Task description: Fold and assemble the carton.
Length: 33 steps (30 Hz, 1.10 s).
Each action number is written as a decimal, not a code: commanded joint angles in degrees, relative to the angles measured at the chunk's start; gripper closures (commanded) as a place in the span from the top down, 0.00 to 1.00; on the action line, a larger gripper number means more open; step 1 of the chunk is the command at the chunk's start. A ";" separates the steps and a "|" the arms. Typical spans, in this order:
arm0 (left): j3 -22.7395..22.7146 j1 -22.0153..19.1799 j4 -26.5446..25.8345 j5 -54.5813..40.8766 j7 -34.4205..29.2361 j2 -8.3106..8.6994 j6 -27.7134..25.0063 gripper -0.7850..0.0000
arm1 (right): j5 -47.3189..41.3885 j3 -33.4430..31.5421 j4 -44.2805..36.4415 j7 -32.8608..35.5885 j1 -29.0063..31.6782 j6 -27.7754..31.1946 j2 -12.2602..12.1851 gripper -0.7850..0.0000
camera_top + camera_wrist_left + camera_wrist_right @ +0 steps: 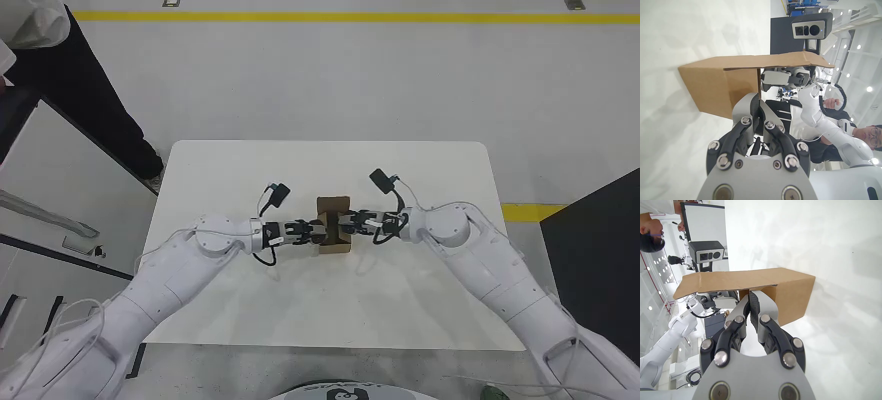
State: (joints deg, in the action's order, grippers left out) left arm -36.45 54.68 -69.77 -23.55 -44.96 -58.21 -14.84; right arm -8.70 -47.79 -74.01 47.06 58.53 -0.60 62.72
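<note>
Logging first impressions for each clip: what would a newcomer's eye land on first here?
A small brown carton stands in the middle of the white table, with one flap sticking up above its walls. The left hand and the right hand meet it from opposite sides, each shut empty and pressing on a side flap.

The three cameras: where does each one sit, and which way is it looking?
Top view: above the arms, looking down at the table; both white arms show, meeting at the carton.
Left wrist view: on the left wrist, looking along the left hand at one side of the carton; the right hand shows beyond.
Right wrist view: on the right wrist, looking along the right hand at the carton's opposite side; the left hand shows beyond.
Shared: both wrist views see the carton and the other arm's hand.
</note>
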 commanded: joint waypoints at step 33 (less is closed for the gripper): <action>-2.89 0.76 1.72 5.20 -0.43 -2.77 0.66 0.00 | 6.56 1.32 -0.89 -0.55 -0.97 -3.89 1.67 0.00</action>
State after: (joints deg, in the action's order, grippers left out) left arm -39.21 55.40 -68.06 -18.34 -45.45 -60.89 -14.09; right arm -2.12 -46.42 -74.91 46.53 57.59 -4.56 64.34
